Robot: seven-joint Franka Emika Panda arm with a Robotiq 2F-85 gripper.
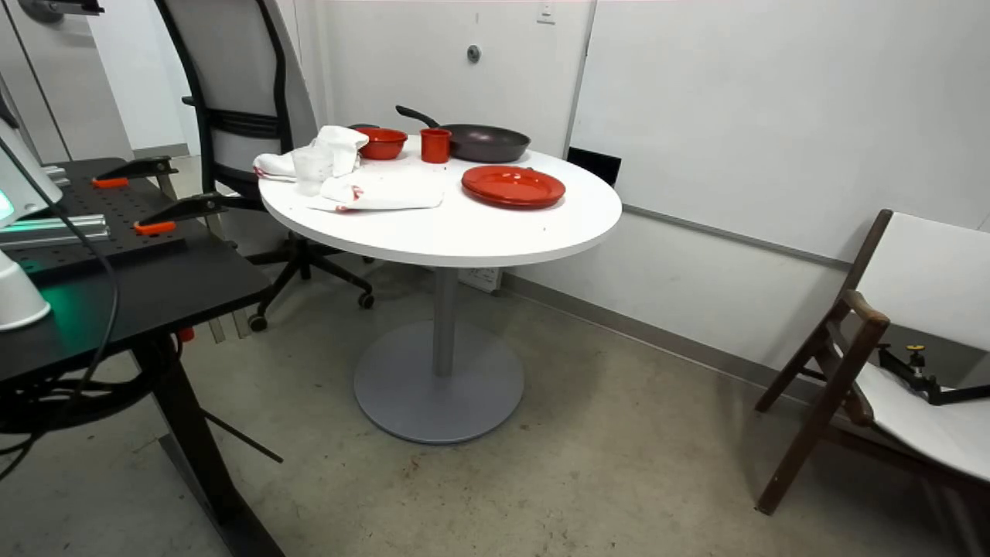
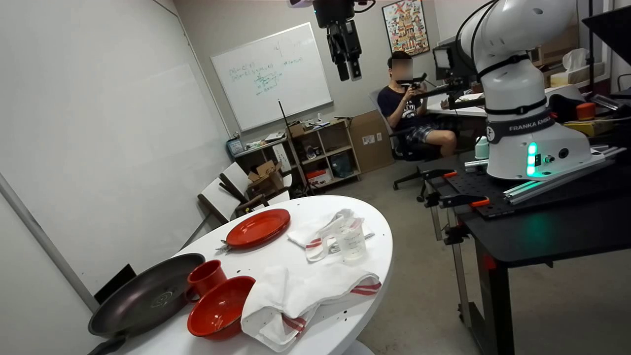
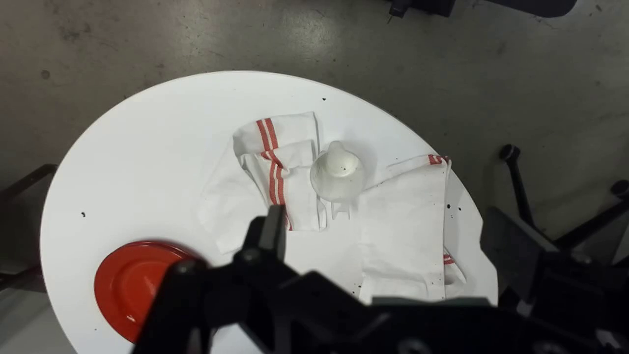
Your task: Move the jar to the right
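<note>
In an exterior view, the jar (image 1: 311, 170) stands at nine o'clock on the table (image 1: 526, 236). In an exterior view, your gripper (image 2: 349, 74) hangs empty, presumably high for clearance. Wrist view: fingers (image 3: 271, 233) apart, likely for straddling the jar.

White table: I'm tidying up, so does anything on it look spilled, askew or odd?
Yes: dark specks dot the table, some near its edge, standing out on the white top; I can't tell what they are. A towel by the jar looks rumpled. The jar stands upright and no spill shows.
</note>
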